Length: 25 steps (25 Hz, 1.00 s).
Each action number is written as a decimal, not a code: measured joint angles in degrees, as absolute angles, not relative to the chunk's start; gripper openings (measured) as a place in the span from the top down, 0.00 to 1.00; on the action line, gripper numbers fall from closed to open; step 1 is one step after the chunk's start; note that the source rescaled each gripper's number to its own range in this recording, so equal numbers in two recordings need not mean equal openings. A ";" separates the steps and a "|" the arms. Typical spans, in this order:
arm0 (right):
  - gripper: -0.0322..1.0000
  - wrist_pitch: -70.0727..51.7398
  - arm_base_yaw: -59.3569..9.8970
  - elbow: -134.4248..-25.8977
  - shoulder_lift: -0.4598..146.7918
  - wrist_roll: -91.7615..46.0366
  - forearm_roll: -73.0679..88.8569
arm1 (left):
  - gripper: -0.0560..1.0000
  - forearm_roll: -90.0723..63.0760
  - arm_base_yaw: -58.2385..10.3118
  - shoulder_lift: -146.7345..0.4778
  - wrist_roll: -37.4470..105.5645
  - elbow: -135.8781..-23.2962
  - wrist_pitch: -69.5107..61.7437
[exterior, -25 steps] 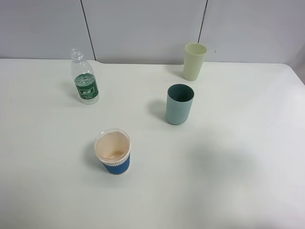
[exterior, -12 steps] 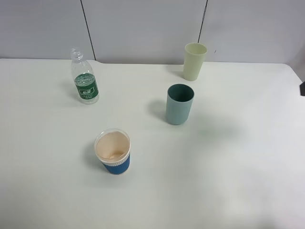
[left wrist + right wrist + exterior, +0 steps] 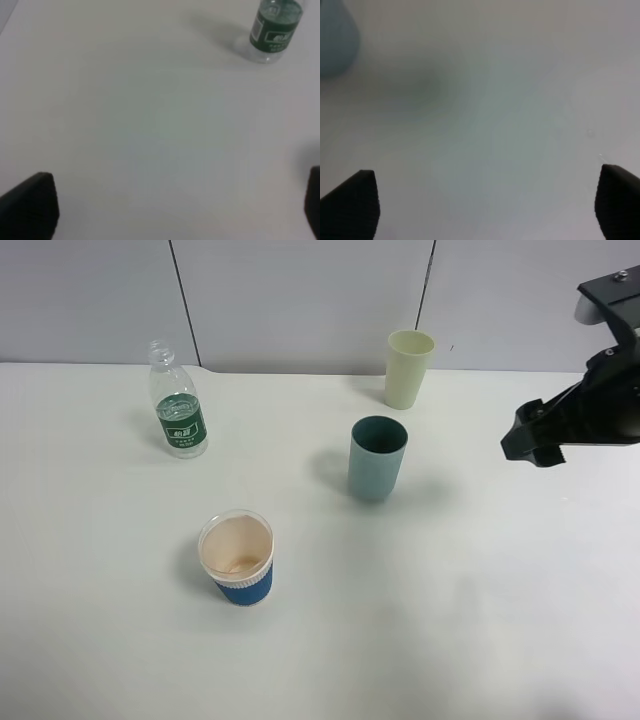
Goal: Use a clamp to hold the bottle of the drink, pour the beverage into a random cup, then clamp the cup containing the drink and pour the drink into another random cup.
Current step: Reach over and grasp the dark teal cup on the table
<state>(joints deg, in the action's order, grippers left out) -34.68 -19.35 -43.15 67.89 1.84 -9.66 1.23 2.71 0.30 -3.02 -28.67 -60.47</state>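
I am holding my left gripper (image 3: 172, 200) with its two dark fingers (image 3: 30, 207) spread wide. Only bare white table (image 3: 150, 125) is showing between them, so they are gripping nothing. The bottle (image 3: 275, 30) is standing upright well ahead of these fingertips, off to one side of the gap rather than in line with it. Its dark green label is facing me. I cannot tell how much beverage is sitting in it.

I am hovering my right gripper (image 3: 530, 445) over the table, out past the side of the teal tumbler (image 3: 377, 458). Its fingers (image 3: 351, 205) are standing apart too, and they are empty, with plain table between the tips. The teal tumbler is standing upright well apart from these fingertips, ahead of them and to one side. From the wrist it is showing only as a blurred grey-green patch at the edge of view, not between the fingers.

The pale yellow-green tumbler (image 3: 408, 368) is standing upright near the back wall, also well apart from my right fingertips and just behind the teal one. The blue-sleeved paper cup (image 3: 237, 560) is sitting upright farther off, past the teal tumbler from my right fingers. The bottle is standing farthest of all from them.
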 joint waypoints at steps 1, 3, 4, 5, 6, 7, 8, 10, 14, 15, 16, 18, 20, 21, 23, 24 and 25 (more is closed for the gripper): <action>0.41 -34.16 -20.35 -43.15 68.36 2.13 -9.78 | 0.00 1.23 2.71 0.30 -3.02 -28.67 -60.47; 0.41 -33.27 -22.15 -43.15 69.12 2.56 -9.85 | 0.00 1.23 2.71 0.30 -3.02 -28.67 -60.47; 0.41 -32.65 -23.05 -43.15 69.45 2.81 -9.92 | 0.00 1.23 2.71 0.30 -3.02 -28.67 -60.47; 0.41 -32.10 -23.85 -43.15 69.64 3.00 -10.06 | 0.00 1.23 2.71 0.30 -3.02 -28.67 -60.47; 0.41 -31.45 -24.43 -43.15 69.76 3.44 -10.28 | 0.00 1.23 2.71 0.30 -3.02 -28.67 -60.47; 0.40 -30.74 -25.10 -43.15 69.76 4.28 -10.33 | 0.00 1.23 2.71 0.30 -3.02 -28.67 -60.47; 0.36 -30.01 -25.77 -43.15 69.76 5.18 -10.35 | 0.00 1.23 2.71 0.30 -3.02 -28.67 -60.47; 0.21 -28.67 -26.75 -43.15 69.76 7.03 -10.89 | 0.00 1.23 2.71 0.30 -3.02 -28.67 -60.47; 0.03 -26.41 -27.16 -41.88 69.76 10.77 -13.76 | 0.00 1.23 2.71 0.30 -3.02 -28.67 -60.47; 0.02 -26.08 -27.16 -41.12 69.76 11.79 -14.51 | 0.00 1.23 2.71 0.30 -3.02 -28.67 -60.47; 0.01 -25.78 -27.16 -40.27 69.76 12.54 -15.41 | 0.00 1.23 2.71 0.30 -3.02 -28.67 -60.47; 0.01 -25.08 -27.23 -38.67 69.76 14.15 -16.57 | 0.00 1.23 2.71 0.30 -3.02 -28.67 -60.47; 0.00 -23.77 -27.85 -36.83 69.76 15.18 -17.36 | 0.00 1.23 2.71 0.30 -3.02 -28.67 -60.47; 0.00 -22.92 -28.30 -36.14 69.76 15.41 -17.56 | 0.00 1.23 2.71 0.30 -3.02 -28.67 -60.47; 0.00 -20.88 -29.18 -34.61 69.71 15.66 -18.09 | 0.00 1.23 2.71 0.30 -3.02 -28.67 -60.47; 0.00 -19.81 -29.48 -33.99 69.71 15.78 -18.15 | 0.00 1.23 2.71 0.30 -3.02 -28.67 -60.47; 0.00 -18.63 -29.67 -33.17 69.71 15.83 -18.15 | 0.00 1.23 2.71 0.30 -3.02 -28.67 -60.47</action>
<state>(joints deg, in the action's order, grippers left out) -18.63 -29.67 -33.17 69.71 15.83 -18.15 1.23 2.71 0.30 -3.02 -28.67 -60.47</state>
